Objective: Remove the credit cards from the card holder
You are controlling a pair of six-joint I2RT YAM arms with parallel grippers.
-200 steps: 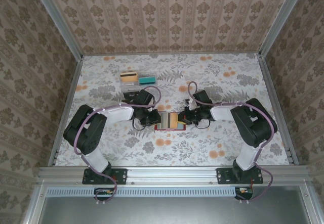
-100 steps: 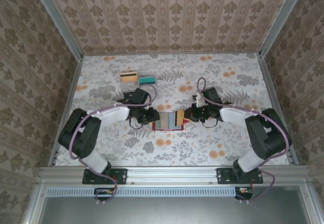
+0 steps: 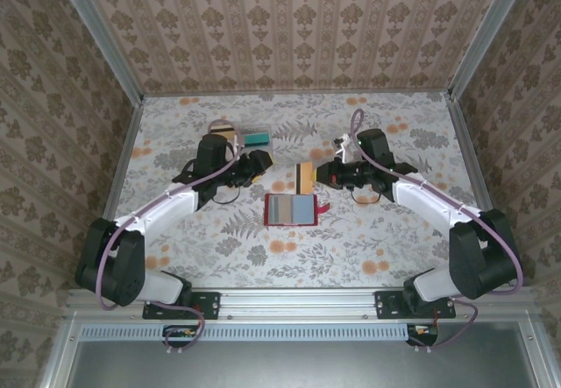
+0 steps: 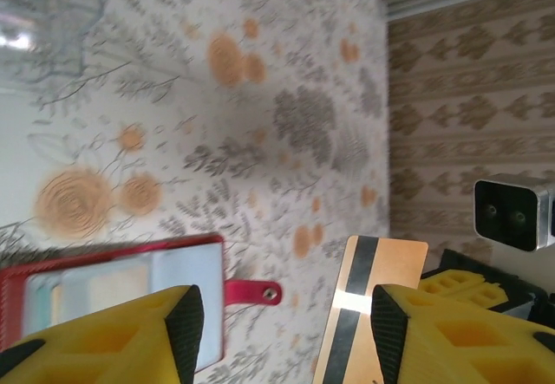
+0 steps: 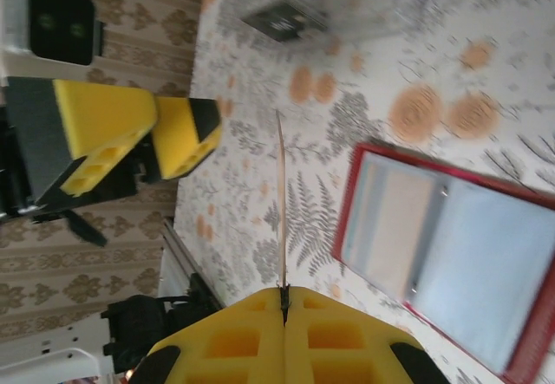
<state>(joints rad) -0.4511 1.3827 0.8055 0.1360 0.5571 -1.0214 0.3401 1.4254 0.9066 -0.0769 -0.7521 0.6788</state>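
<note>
The card holder [image 3: 290,209] lies open and flat on the table, its red rim around a grey-blue inside and its tab [image 4: 251,293] pointing right. My right gripper [image 3: 323,174] is shut on a tan credit card with a dark stripe [image 3: 305,178], held on edge above the table just behind the holder. That card [image 5: 281,193] appears edge-on in the right wrist view, clamped between the jaws [image 5: 284,296], with the holder [image 5: 442,245] to its right. My left gripper [image 3: 252,167] hangs open and holds nothing, left of the card [image 4: 373,306] and behind the holder [image 4: 113,284].
A clear plastic tray [image 3: 263,151] stands at the back left of the table with a tan card [image 3: 223,131] and a teal card [image 3: 257,138] in it; my left arm crosses its front. Walls close in the table's left, right and far sides.
The right gripper has drawn the tan card out of the holder and carried it back. The left gripper has opened, let go of the holder and pulled away to the back left.
</note>
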